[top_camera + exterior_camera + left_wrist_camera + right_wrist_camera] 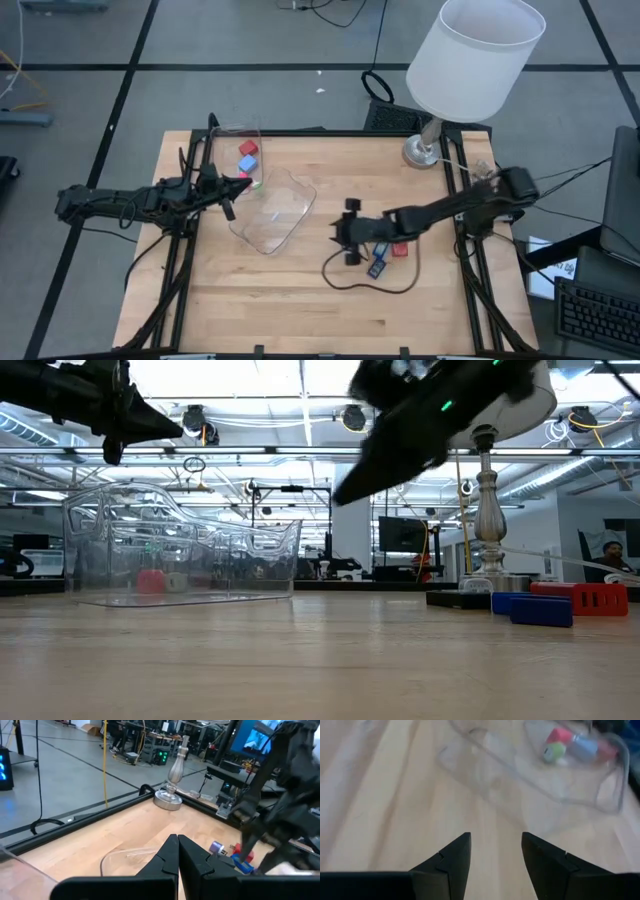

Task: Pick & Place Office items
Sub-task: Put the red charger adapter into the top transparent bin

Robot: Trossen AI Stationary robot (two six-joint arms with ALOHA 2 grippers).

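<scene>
right tool (343,232), half open and empty, sits beside the blue piece (378,268), nearer than the shut left tool (243,185).

The wooden counter (300,310) carries two clear containers (272,210) at left-centre, a lamp base (422,150) at far right, and blue and red pieces (388,258) right of centre.
</scene>
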